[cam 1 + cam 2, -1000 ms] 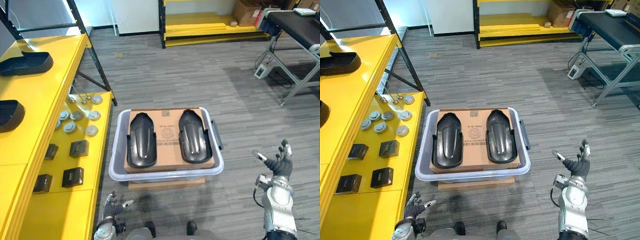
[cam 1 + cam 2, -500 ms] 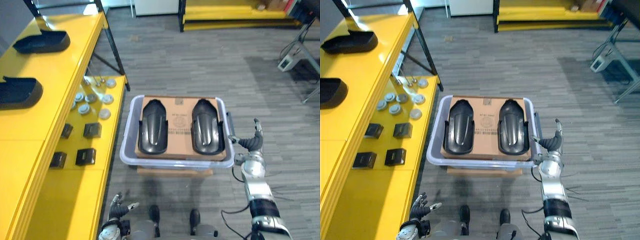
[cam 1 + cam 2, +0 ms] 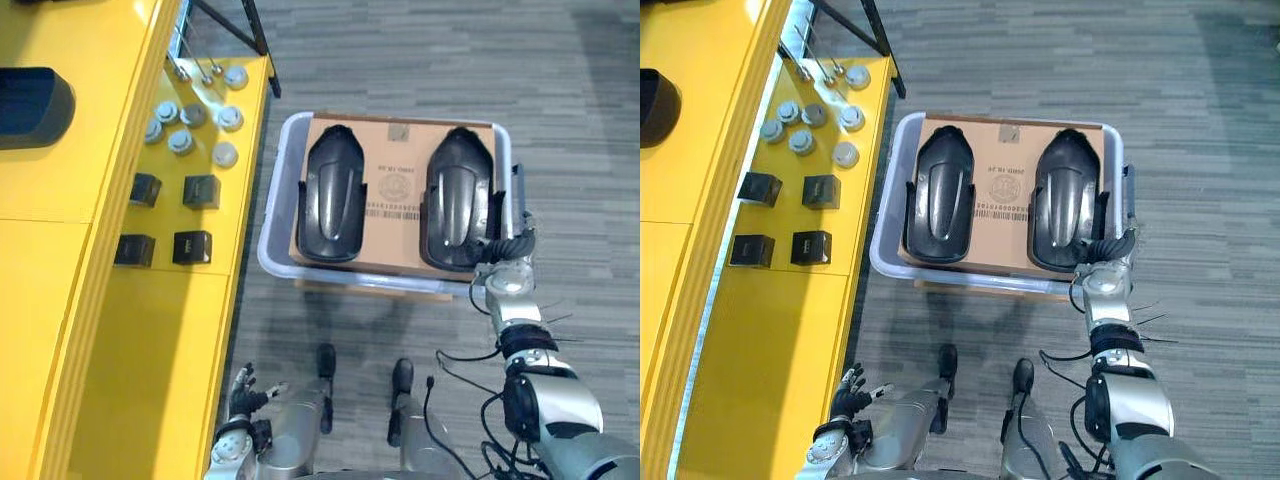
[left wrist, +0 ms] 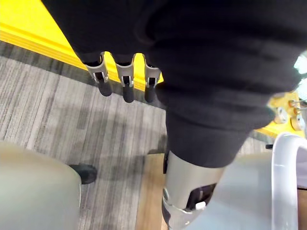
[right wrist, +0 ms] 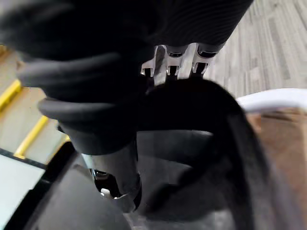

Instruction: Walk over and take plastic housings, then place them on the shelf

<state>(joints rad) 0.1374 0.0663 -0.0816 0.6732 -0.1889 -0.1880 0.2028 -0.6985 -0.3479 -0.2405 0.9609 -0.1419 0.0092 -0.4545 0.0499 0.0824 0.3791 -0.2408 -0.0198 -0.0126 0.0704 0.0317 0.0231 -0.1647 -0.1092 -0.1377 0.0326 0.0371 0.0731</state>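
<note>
- Two yellow shelf levels run along your left, and two dark housings lie on the upper level.
- Grey bin stands just ahead of you, lined with cardboard.
- Both plastic housings lie side by side on that cardboard. They look light, stiff and slick, so take one by its raised side rim.
- Right robot hand touches the right housing at its near end; you cannot tell whether it grips.
- Left robot hand hangs low, spread and empty.
</note>
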